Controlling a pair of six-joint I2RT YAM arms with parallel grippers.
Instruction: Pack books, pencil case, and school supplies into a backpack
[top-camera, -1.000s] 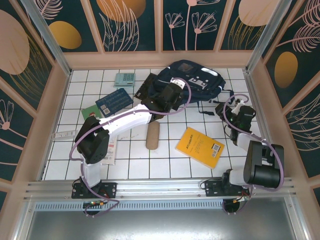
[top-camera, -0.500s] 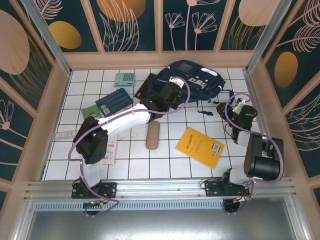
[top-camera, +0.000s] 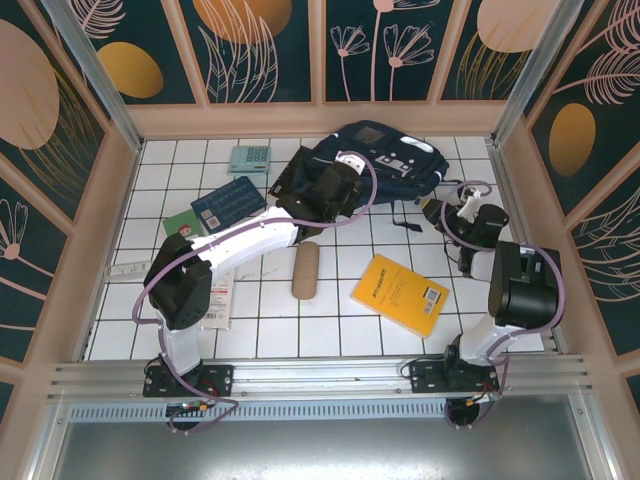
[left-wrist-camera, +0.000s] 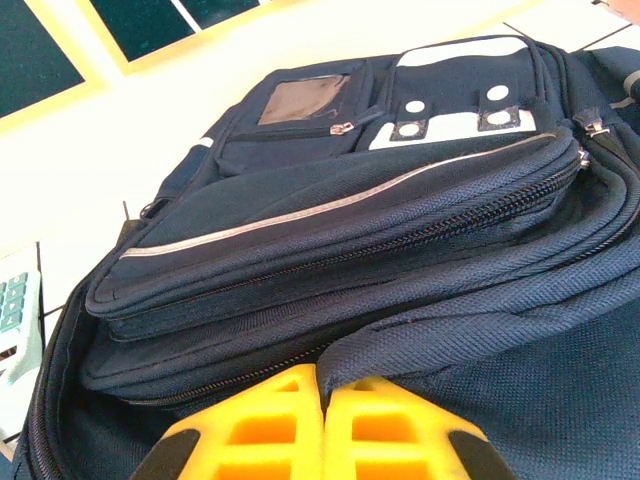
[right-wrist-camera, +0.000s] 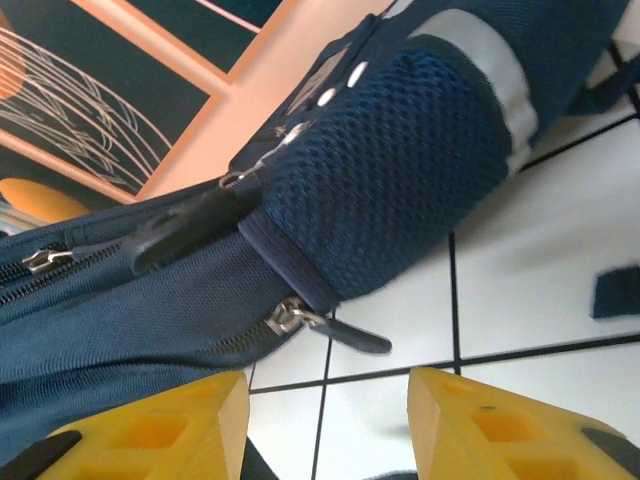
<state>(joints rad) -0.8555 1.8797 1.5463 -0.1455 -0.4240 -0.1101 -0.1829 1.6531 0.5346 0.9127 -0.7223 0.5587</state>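
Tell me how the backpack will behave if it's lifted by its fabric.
The backpack will probably sag and fold rather than lift as one piece: its cloth puckers at the left pincer. It lies slumped, so likely near-empty and light. Its coarse weave should resist slipping.

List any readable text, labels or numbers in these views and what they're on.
No text can be read.
Yellow book: dark cover print and white label, too small.
Blue book: pale print, too small.
White packet: red print, blurred.
Calculator: keys unreadable.
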